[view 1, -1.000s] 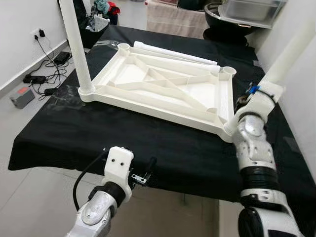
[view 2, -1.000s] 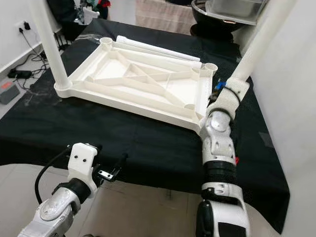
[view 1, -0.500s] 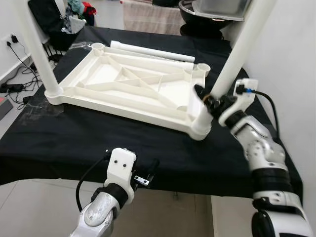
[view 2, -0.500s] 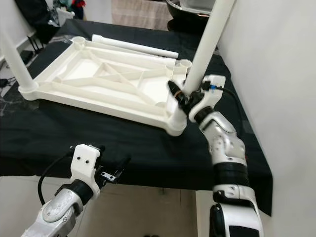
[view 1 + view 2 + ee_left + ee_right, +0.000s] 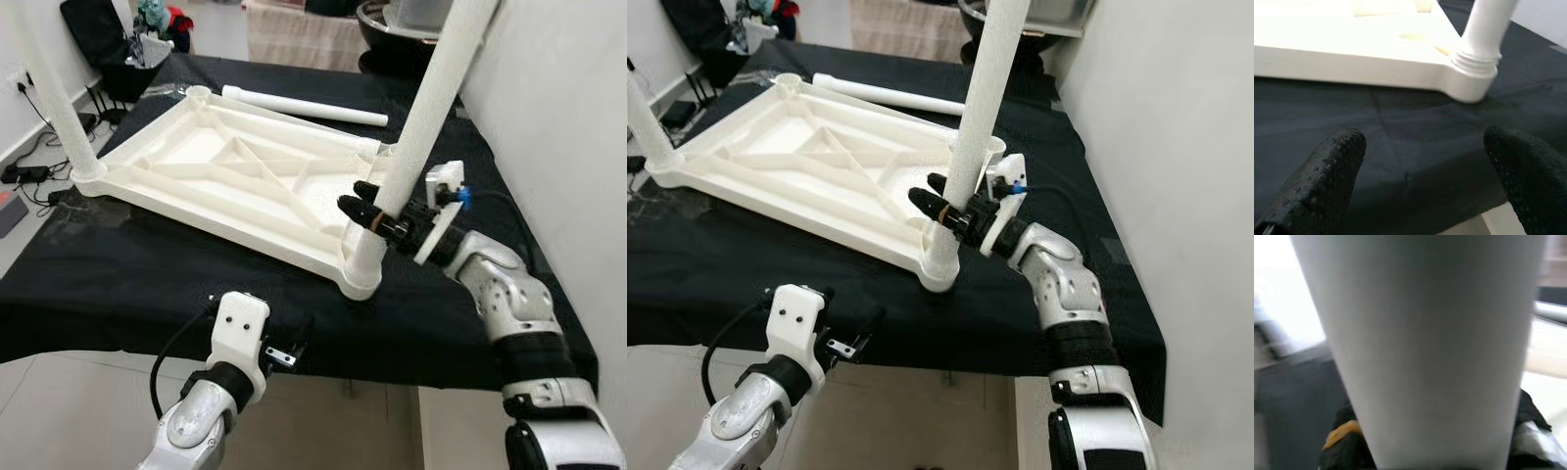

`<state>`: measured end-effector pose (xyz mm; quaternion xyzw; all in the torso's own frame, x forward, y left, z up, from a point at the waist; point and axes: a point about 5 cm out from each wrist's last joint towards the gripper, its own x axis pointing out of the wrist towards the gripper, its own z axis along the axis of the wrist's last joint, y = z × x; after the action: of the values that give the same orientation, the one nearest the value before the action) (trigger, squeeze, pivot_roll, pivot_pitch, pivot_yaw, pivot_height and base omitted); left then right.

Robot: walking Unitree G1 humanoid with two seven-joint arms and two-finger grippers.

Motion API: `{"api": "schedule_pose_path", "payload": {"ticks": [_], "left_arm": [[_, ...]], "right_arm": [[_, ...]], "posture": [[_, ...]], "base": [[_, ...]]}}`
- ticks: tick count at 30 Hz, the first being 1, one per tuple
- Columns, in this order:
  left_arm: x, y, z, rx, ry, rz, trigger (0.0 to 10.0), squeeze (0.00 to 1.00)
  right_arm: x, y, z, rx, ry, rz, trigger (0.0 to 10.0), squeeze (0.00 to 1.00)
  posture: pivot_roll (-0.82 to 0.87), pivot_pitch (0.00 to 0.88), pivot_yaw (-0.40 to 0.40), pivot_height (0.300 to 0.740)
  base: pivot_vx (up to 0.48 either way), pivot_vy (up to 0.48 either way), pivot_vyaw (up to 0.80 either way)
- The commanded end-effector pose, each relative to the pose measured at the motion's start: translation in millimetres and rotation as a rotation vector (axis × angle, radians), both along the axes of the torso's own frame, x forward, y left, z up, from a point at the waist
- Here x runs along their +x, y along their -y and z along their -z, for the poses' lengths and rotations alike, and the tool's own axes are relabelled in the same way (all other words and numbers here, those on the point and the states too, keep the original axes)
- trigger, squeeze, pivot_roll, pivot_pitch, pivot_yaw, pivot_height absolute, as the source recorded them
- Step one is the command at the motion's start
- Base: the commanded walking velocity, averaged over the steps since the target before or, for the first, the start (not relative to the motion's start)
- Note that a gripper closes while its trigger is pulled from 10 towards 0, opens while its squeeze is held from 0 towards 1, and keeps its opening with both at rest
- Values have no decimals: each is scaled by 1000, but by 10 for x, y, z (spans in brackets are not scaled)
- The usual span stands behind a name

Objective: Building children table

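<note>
Black cloth covers the bench [image 5: 147, 284]; the white tabletop [image 5: 235, 181] lies upside down on it. We see our right pincer [image 5: 377, 211] clamped around the near-right leg [image 5: 421, 117], just above its corner socket [image 5: 361, 274]. Left pincer [image 5: 284, 348] hangs spread wide at the bench edge, holding nothing. A spare leg [image 5: 304, 106] lies beyond the tabletop. We judge the leg needs keeping vertical while twisting, so threads seat squarely.

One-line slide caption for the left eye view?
Right gripper clamps the white leg standing in the near corner socket of the upturned white tabletop; left gripper hangs open at the black-clothed table's edge.
</note>
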<state>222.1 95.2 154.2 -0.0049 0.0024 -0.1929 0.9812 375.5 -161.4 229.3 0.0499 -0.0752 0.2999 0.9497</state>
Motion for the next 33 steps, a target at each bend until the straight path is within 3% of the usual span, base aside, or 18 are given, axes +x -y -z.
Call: {"api": "schedule_pose_path", "payload": {"ticks": [1,3,4,5,7,10,12,15,17,21,22,23,27,28,29,30,31,33], "left_arm": [[-22,11,48,4,-18,7,10000,0],[-20,11,49,4,-18,8,10000,0],[-18,12,48,4,-18,8,10000,0],[-18,12,48,4,-18,8,10000,0],[-15,11,46,4,-17,7,10000,0],[-14,10,46,4,-17,6,10000,0],[-12,9,43,3,-16,4,10000,0],[-12,8,43,3,-16,4,10000,0],[-11,7,44,3,-17,4,10000,0],[-10,9,42,3,-17,4,10000,0],[-8,9,43,3,-17,4,10000,0],[-8,10,42,3,-16,4,10000,0],[-6,11,41,2,-16,3,10000,0],[-5,11,40,2,-16,2,10000,0],[-5,11,40,2,-16,2,10000,0],[-5,11,39,1,-16,1,10000,0],[-3,15,38,1,-16,1,10000,0],[-3,16,38,1,-16,1,10000,0]], "right_arm": [[92,257,181,12,-106,301,0,0],[128,373,195,-3,-123,453,0,0],[127,543,220,-25,-149,631,0,0],[127,543,220,-25,-149,631,0,0],[68,824,243,-65,-171,915,0,0],[17,953,260,-57,-186,1053,0,0],[-125,1116,301,-15,-211,1282,0,0],[-167,1148,319,-3,-219,1353,0,0],[-136,1035,346,46,-235,1339,10000,0],[-11,793,220,147,-148,1172,10000,0],[45,649,84,200,-50,1015,10000,1000],[83,562,24,252,-24,886,10000,1000],[117,470,-52,281,9,725,10000,1000],[127,398,-66,292,-9,571,10000,0],[127,398,-66,292,-9,571,10000,0],[124,352,-72,297,-23,470,10000,0],[41,262,-35,268,-61,162,10000,0],[-8,244,-17,248,-65,65,10000,0]], "posture": [[88,142,-121,740],[88,141,-121,740],[90,145,-124,740],[90,145,-124,740],[89,146,-124,740],[88,148,-126,740],[87,150,-124,740],[87,150,-124,740],[85,151,-120,740],[85,152,-120,740],[85,154,-121,740],[85,155,-121,740],[86,156,-123,740],[84,157,-123,740],[84,157,-123,740],[84,157,-123,740],[84,157,-122,740],[85,157,-123,740]], "base": [[0,0,0],[0,0,0],[0,0,0],[0,0,0],[0,0,0],[0,0,0],[0,0,0],[0,0,0],[0,0,0],[0,0,0],[0,0,0],[0,0,0],[0,0,0],[0,0,0],[0,0,0],[0,0,0],[0,0,0],[0,0,0]]}}
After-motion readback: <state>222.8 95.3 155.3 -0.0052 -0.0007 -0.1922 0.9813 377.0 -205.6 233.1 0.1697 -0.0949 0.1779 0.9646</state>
